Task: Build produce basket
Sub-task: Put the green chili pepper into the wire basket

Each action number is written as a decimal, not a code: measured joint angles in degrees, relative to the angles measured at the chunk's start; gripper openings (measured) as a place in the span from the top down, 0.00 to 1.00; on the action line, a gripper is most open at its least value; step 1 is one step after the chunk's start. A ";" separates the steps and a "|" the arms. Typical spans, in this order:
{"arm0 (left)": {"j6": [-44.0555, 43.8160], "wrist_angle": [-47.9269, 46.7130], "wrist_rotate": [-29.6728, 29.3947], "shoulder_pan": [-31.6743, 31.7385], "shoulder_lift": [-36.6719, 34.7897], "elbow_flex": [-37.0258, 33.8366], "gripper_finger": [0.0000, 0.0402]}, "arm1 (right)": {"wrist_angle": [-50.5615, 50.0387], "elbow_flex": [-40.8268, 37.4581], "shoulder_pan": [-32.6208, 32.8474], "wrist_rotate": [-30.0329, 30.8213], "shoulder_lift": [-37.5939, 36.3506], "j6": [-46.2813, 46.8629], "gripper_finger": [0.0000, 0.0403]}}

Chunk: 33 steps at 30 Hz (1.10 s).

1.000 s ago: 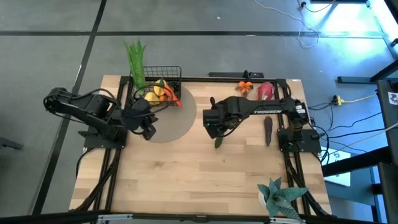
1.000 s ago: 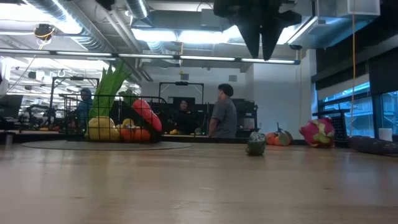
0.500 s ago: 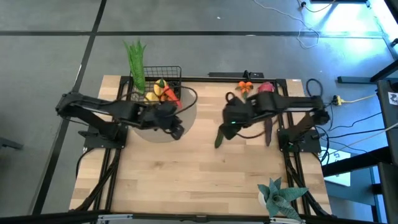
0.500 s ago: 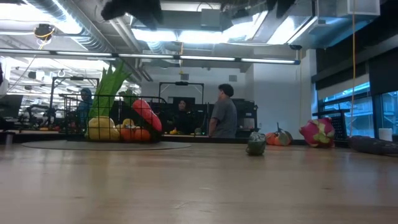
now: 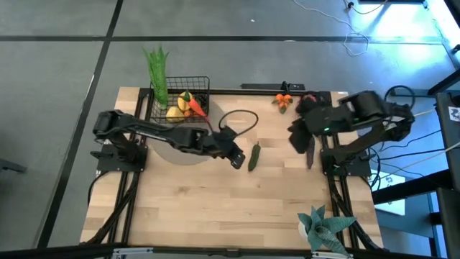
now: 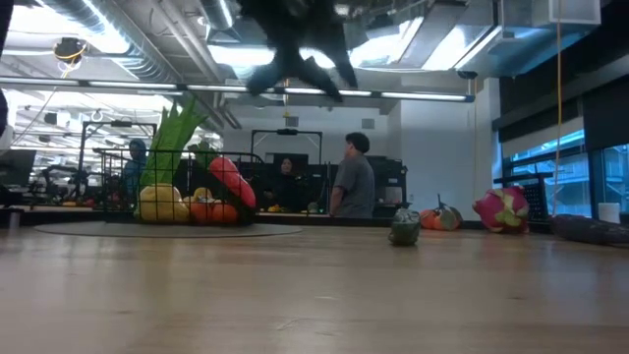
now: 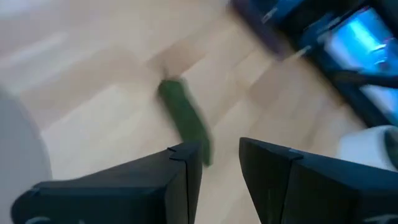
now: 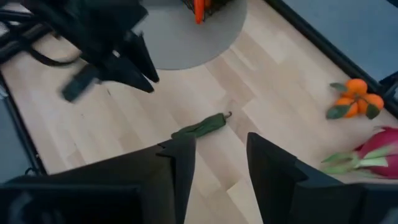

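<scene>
The green cucumber [image 5: 254,156] lies flat on the wooden table near its middle. My left gripper [image 5: 236,157] is stretched out from the left and hovers open just left of the cucumber [image 7: 183,118], a little above it, touching nothing. My right gripper [image 5: 296,137] stands open and high near the table's right side, with the cucumber [image 8: 202,127] far below it. The black wire basket [image 5: 180,103] stands at the far left on a grey round mat [image 5: 188,152]. It holds a leek [image 5: 157,72], yellow fruit and a carrot [image 5: 195,108].
Tangerines [image 5: 282,99] and a pink dragon fruit [image 8: 379,149] lie at the far right. A purple eggplant [image 5: 310,153] lies by the right arm's base. A spiky blue-green plant [image 5: 323,224] stands at the near right corner. People stand in the room behind [image 6: 353,182].
My left gripper has swung from beside the basket toward the table's middle and down, ending next to the cucumber. My right gripper has risen and drawn back from above the cucumber toward the table's right edge. The cucumber has stayed where it lay.
</scene>
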 joint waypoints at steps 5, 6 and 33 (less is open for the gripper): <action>-1.43 3.99 0.99 -0.29 6.42 -0.03 0.76 | 0.29 0.00 0.00 -0.03 -3.30 -4.01 0.67; -1.46 5.09 1.46 -0.37 7.70 -0.03 0.76 | 0.31 0.00 0.00 -0.01 -3.70 -4.61 0.67; 1.08 24.74 -0.20 8.63 18.75 0.02 0.76 | 0.02 -0.09 0.00 0.85 -5.06 -7.17 0.67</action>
